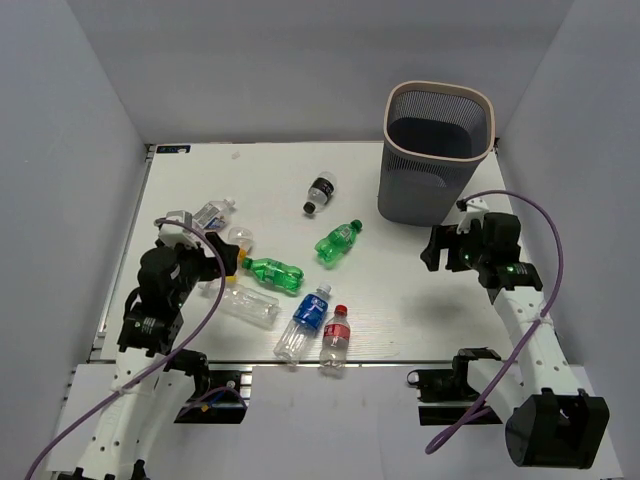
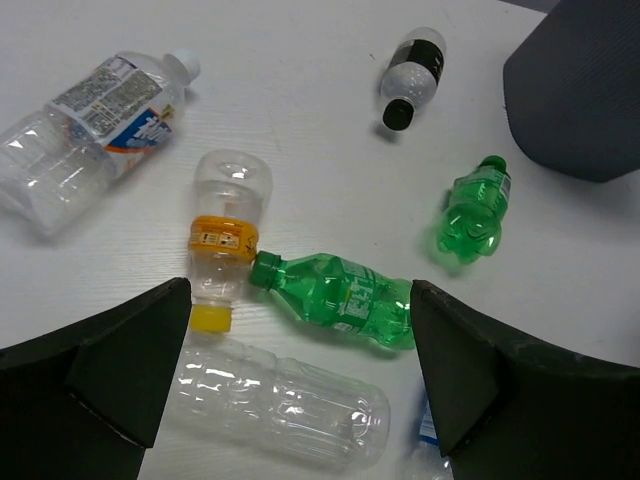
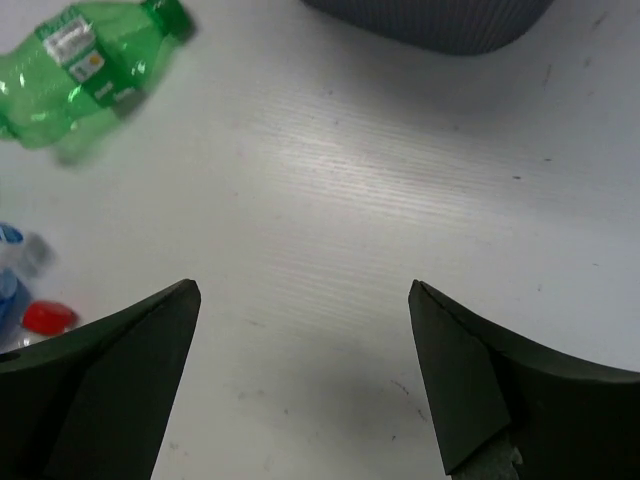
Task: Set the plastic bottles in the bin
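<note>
While the plastic bottles (image 1: 300, 325) lay scattered on the surface (image 1: 400, 310) outside the grey mesh bin (image 1: 425, 190), the left end effector (image 2: 300, 290) and right end effector (image 3: 300, 290) hung released and empty, the left poised over a green bottle (image 2: 340, 300) it likely needed to descend on and clench.

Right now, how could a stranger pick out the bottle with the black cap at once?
Find the grey mesh bin at the far right. To its left lies a clear bottle with a dark label, apart from the others. It alone has a black cap; its nearest neighbour is a green bottle.
</note>
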You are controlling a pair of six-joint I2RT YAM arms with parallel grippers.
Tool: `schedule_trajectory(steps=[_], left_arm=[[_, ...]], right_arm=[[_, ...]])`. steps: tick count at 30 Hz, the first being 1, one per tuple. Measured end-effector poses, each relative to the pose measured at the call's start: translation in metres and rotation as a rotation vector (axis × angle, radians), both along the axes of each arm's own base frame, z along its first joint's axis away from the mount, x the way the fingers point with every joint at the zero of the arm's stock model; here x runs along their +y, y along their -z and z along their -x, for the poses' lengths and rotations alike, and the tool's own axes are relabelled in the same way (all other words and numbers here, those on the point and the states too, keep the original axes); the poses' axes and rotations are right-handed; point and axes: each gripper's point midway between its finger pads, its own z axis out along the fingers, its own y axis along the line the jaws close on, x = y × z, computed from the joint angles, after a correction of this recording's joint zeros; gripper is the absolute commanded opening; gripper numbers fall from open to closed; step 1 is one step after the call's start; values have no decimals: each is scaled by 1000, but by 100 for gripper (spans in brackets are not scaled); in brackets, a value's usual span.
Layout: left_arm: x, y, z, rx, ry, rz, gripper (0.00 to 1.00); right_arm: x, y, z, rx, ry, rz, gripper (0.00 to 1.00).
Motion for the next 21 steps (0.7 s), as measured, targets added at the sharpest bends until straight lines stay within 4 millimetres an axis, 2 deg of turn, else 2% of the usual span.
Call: schedule_trajectory(steps=[4, 7, 10, 13, 14, 16, 18, 19, 20, 21], left_arm=[[-10, 9, -1, 47, 49, 18, 100], [-19, 24, -2, 112, 90, 22, 100], [-25, 35, 1, 168, 128, 29, 97], [-31, 37, 4, 180, 159, 39, 92], [-33, 37, 5, 181, 169, 44, 89], [-35, 37, 6, 184, 185, 48, 78], [-37, 40, 8, 201, 199, 51, 68], [-38, 42, 8, 212, 205, 52, 62], [-39, 44, 9, 225, 212, 52, 59], [-41, 47, 10, 239, 219, 54, 59]], right_arm=[[14, 14, 20, 51, -192, 32, 90], [28, 20, 39, 81, -358, 24, 90], [38, 15, 53, 57, -506, 28, 90], [52, 3, 65, -17, -686, 27, 89], [57, -1, 70, -53, -756, 27, 85], [69, -8, 81, -144, -908, 29, 68], [82, -15, 90, -253, -1058, 51, 23], [87, -18, 94, -299, -1120, 62, 12], [91, -21, 97, -335, -1175, 70, 18], [96, -23, 101, -368, -1232, 81, 35]])
